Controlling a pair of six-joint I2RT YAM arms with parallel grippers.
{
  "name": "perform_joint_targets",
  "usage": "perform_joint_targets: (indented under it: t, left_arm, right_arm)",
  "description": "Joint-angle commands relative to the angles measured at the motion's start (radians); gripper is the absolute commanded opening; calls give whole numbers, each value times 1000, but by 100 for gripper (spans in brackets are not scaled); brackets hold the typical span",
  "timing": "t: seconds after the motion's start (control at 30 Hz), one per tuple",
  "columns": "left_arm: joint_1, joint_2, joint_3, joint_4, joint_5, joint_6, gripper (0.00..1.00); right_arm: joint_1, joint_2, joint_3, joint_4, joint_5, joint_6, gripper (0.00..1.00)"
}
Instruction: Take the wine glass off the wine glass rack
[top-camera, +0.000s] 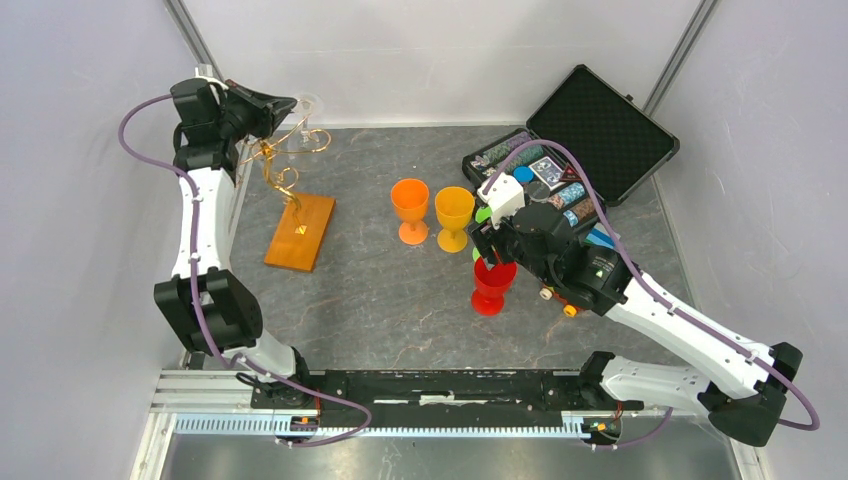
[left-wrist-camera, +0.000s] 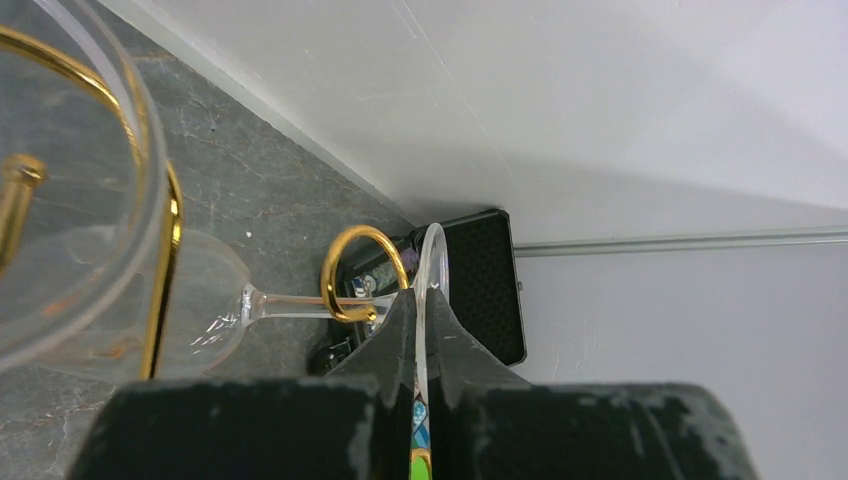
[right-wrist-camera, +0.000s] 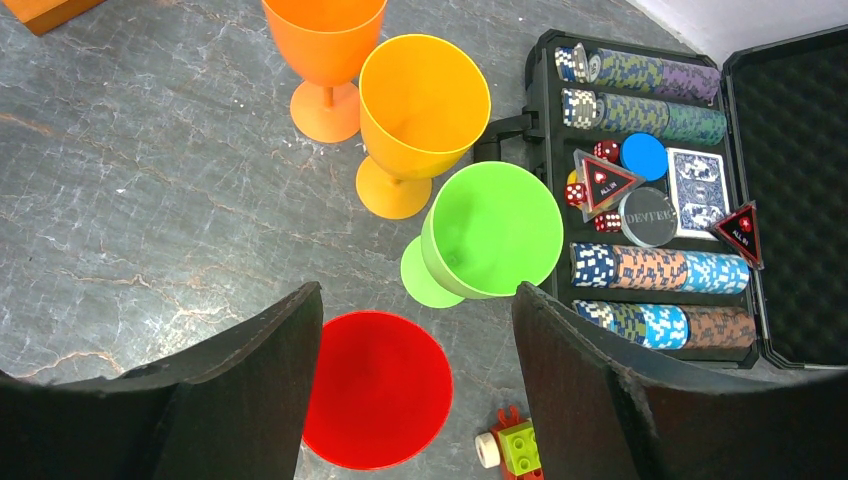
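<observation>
2 triangles (right-wrist-camera: 607, 182) read "ALL IN"; fingers (left-wrist-camera: 395, 345) clamp glass (left-wrist-camera: 210, 300).

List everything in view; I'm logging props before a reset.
clear wine glasses: two, transparent, far left, one's stem in rack's loop
gold wire wine glass rack on a wooden base: one, gold and orange-brown, left
plastic goblets: four, centre: orange goblet, yellow goblet, green goblet, red goblet
open black case of poker chips: one, black, far right
toy bricks: small cluster, green and red, beside red goblet
grey marbled table: one, underneath everything
left gripper: one, black, shut on one glass's foot
right gripper: one, black, open above red goblet
</observation>
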Motion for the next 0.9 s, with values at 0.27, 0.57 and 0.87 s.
perform_joint_targets:
  t: [0.27, 0.57, 0.87]
  left_arm:
    - [45, -117, -4, 33, 34, -23, 2]
    - [101, -141, -37, 41, 45, -31, 2]
    - [135, -92, -39, 251, 39, -97, 2]
  right_arm:
    - [5, -15, -3, 50, 17, -3, 74]
    - [5, -8, 2, 56, 8, 1, 74]
    - [4, 20, 16, 57, -16, 17, 74]
